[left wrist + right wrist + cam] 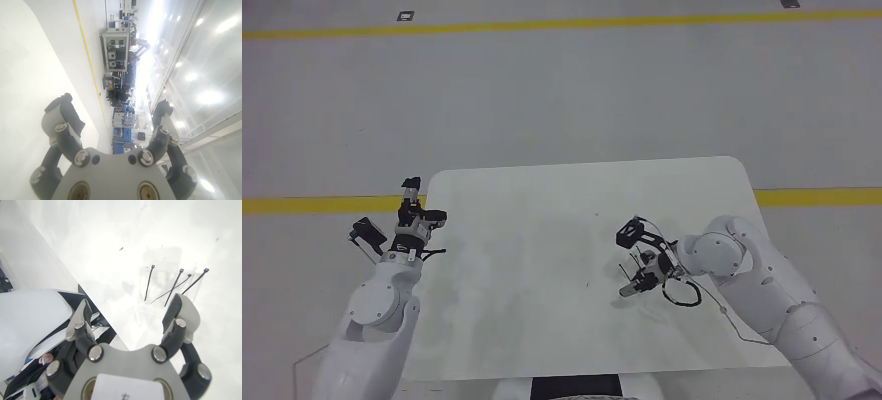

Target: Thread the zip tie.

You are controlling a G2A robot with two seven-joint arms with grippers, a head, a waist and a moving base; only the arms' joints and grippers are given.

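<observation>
Right gripper (pixel 130 299) jaws wide apart, nothing between them. Just beyond, four black zip ties (pixel 149 283) lie on the white table (pixel 105 237), seemingly on clear film (pixel 160 283) with faint edges. Two ties cross. One tie's tail is hidden behind a ribbed finger pad (pixel 171 308). Left gripper (pixel 115 99) jaws also wide, empty, at the table's left edge. From above, the ties read only as faint thin marks.

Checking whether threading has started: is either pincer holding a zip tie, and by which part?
Nothing is held. The left pincer and the right pincer are both open and empty; the zip ties lie on the table.
</observation>
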